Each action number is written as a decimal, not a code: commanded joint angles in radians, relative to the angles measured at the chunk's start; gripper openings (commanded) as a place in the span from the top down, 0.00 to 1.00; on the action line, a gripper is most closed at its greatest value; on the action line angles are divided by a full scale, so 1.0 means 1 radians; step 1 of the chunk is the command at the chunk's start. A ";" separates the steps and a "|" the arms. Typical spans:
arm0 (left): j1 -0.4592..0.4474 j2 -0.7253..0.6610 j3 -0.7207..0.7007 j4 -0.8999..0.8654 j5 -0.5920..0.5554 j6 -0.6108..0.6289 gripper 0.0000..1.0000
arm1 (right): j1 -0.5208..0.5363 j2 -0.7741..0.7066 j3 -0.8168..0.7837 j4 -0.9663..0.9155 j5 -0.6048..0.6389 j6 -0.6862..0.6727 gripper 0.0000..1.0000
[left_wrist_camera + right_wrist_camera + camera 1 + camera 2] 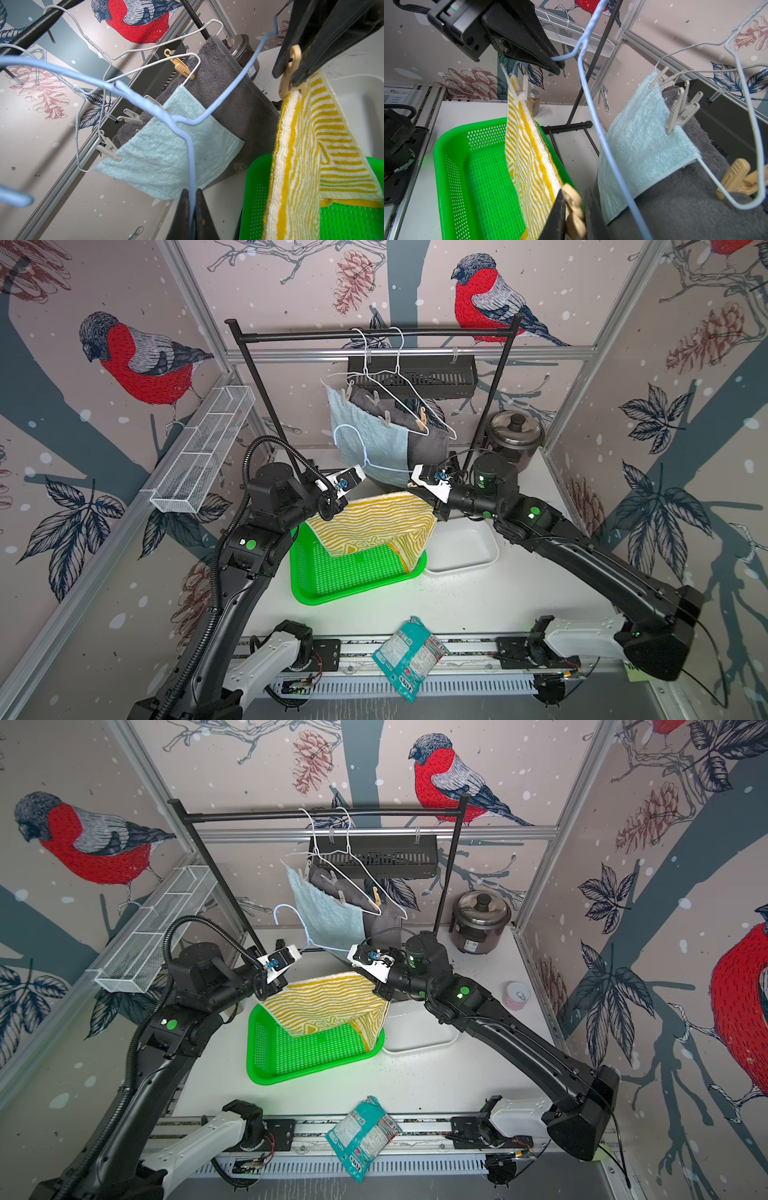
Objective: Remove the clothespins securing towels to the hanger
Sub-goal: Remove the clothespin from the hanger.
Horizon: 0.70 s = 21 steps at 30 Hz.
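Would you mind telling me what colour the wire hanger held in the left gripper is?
Light blue. The hanger shows most clearly in the left wrist view.

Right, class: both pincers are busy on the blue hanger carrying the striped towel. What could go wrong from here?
1. The right pincer is shut on the tan clothespin at one corner of the yellow striped towel. Once the pin comes off, that corner may swing and hang beside the green basket rather than into it.
2. The left pincer grips only the thin blue hanger wire, so pulling the pin could twist the hanger or make it slip.
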 commanded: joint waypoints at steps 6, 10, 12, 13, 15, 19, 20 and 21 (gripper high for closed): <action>-0.001 0.001 0.004 0.030 0.023 0.006 1.00 | 0.026 0.005 -0.004 0.088 0.034 0.002 0.90; -0.002 0.004 0.004 0.030 0.023 0.003 1.00 | 0.044 0.005 0.001 0.106 0.042 0.004 0.90; -0.003 0.006 0.005 0.029 0.022 0.003 1.00 | 0.056 0.004 0.007 0.115 0.055 0.002 0.90; -0.004 0.007 0.006 0.028 0.021 0.003 1.00 | 0.061 0.004 0.006 0.123 0.064 0.002 0.91; -0.003 0.007 0.006 0.026 0.021 0.003 1.00 | 0.065 0.001 0.006 0.140 0.078 0.004 0.91; -0.007 0.006 0.006 0.024 0.019 0.003 1.00 | 0.077 0.005 0.015 0.156 0.117 0.011 0.92; -0.007 0.006 0.006 0.024 0.015 0.004 1.00 | 0.082 0.008 0.018 0.159 0.136 0.016 0.92; -0.007 0.004 0.006 0.025 0.015 0.005 1.00 | 0.085 0.009 0.022 0.161 0.151 0.017 0.92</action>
